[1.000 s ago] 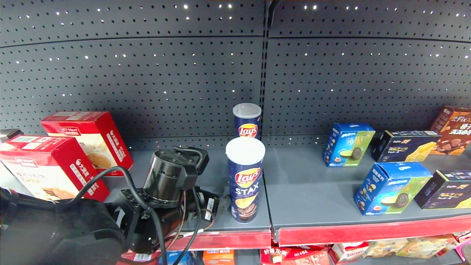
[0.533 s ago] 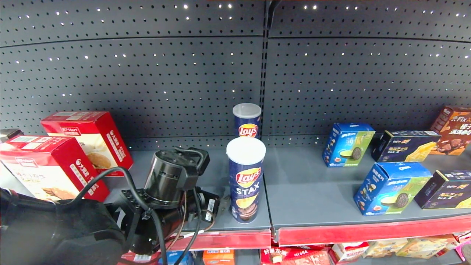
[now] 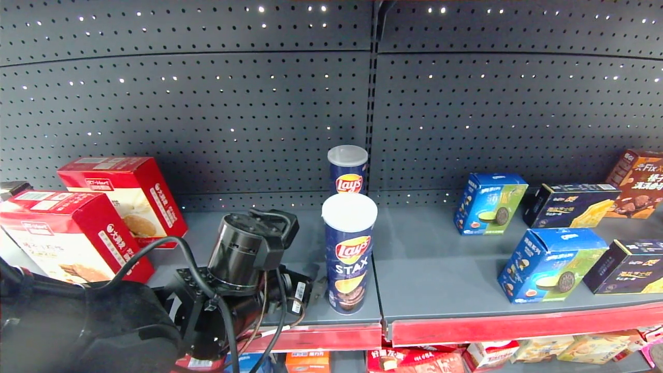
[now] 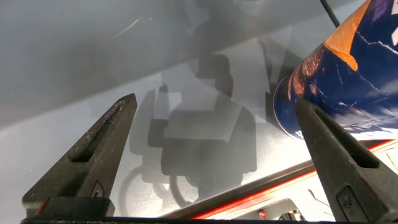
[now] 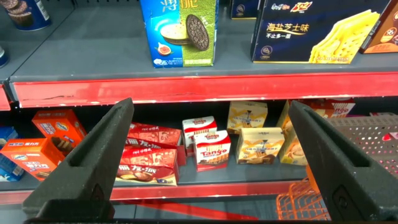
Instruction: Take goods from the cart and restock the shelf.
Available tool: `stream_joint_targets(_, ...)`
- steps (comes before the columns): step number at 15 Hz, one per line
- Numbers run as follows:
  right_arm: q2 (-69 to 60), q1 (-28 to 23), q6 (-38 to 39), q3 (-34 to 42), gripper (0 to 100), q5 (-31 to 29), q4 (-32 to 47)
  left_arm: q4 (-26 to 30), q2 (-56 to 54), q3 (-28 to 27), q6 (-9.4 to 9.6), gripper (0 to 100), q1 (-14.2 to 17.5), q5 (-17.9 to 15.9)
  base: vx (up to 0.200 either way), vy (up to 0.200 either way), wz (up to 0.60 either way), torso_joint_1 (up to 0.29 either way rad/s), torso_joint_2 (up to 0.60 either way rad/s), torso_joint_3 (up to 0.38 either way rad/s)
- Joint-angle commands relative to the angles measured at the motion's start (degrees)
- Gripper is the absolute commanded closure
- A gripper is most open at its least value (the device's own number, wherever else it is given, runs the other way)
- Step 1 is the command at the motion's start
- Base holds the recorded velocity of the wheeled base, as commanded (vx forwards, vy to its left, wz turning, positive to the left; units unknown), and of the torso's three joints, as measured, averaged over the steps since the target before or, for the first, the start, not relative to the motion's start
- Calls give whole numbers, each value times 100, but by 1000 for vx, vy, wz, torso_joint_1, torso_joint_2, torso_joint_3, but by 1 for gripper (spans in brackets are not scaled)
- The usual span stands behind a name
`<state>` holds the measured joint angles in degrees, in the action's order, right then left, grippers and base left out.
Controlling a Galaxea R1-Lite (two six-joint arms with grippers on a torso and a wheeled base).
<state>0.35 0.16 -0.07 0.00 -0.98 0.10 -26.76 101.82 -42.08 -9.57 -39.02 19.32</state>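
Now the left claw lies low over the grey metal shelf, spread wide and gripping nothing, with bare shelf between its fingers. Just past the tip of one finger stands the tall dark-blue cardboard crisp can with a white plastic lid, upright near the shelf's red front edge. I cannot tell whether that finger touches it. Farther beyond the claw, a second dark-blue crisp can stands by the perforated back panel. Well off to the claw's other side sit red cardboard biscuit boxes. The right claw is likewise wide open and empty. A blue-and-green cardboard cookie box stands ahead of and above it, and small snack boxes on the lower shelf show between its fingers.
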Motion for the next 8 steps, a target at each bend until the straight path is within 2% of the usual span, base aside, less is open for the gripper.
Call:
stream_joint_targets(1, 9, 2, -1, 0, 0, 1, -1, -5, 31, -19, -1, 0, -9, 1, 0, 0, 0, 0, 0, 0)
stream_joint_targets(8, 9, 2, -1, 0, 0, 1, -1, 4, 49, -19, -1, 0, -44, 10, 0, 0, 0, 0, 0, 0)
